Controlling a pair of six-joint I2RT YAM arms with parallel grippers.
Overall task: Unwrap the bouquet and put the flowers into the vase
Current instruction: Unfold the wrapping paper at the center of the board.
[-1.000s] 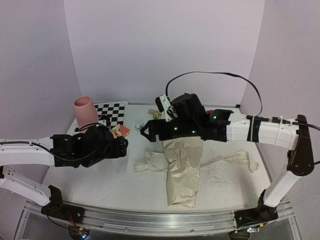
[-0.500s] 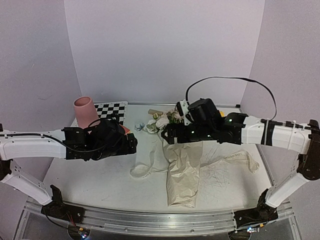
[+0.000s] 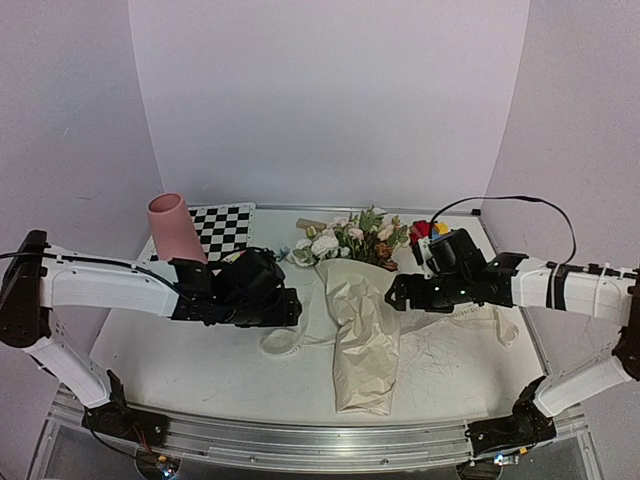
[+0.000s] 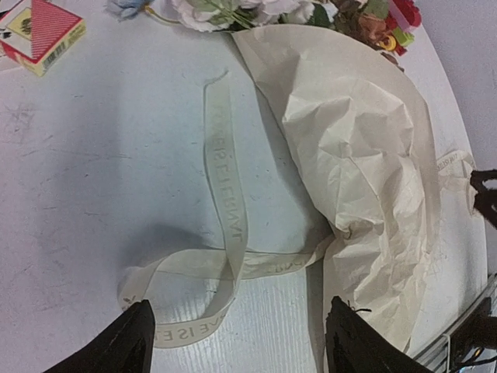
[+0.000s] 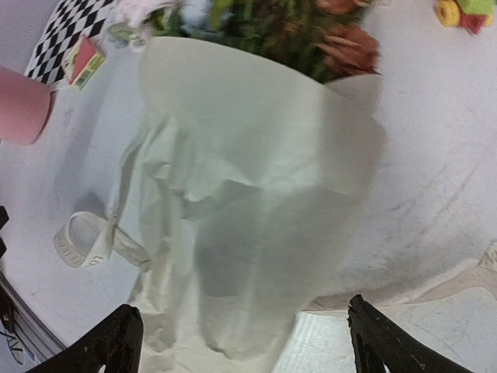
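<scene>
Left gripper: released, fingers spread wide, nothing between them. Low over the table, directly above a loop of cream ribbon with printed lettering. Ribbon flat on the table, one end running under the paper. No finger contact with ribbon or paper seen from the wrist view.

Right gripper: also released, fingers wide apart and empty. Hovering over the paper, pointed toward the flower end. Contact with the paper: cannot tell from the wrist view. From above, tips just beside the paper's right edge, near its upper part.

Bouquet: flat on the middle of the table, between the two grippers. Paper crumpled, loosely wrapped into a long sleeve, slightly narrower end toward the arm bases, open end toward the back wall. Flowers sticking out of the open end: white, pink and rust-brown heads with green leaves. Stems hidden inside the paper.

Vase: far left of the table, standing, mouth up, well apart from the bouquet.

Checkerboard just right of the vase. Red-and-white box near it, left of the flowers. Bricks just right of the flower heads, at the back. Second strip of cream ribbon on the table right of the paper, partly under the right arm.
</scene>
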